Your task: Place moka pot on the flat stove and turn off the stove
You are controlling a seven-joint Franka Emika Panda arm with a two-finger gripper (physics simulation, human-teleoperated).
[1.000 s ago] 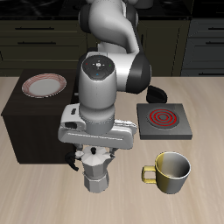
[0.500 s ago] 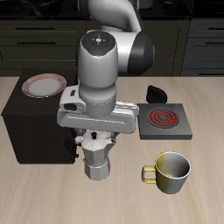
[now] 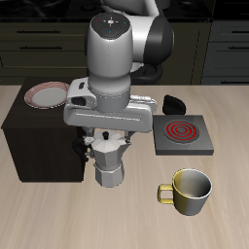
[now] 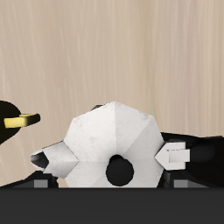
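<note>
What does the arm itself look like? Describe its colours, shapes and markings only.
The arm is a chain of thick rounded light grey segments with black joint sections; a round cap on top bears small dark dots. A wide flat grey hand block sits above the gripper, whose fingers are hardly visible.

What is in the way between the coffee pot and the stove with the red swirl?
Nothing visible. The moka pot, under the gripper, has only bare table between it and the flat stove. The yellow mug sits nearer the front edge, off that path.
</note>
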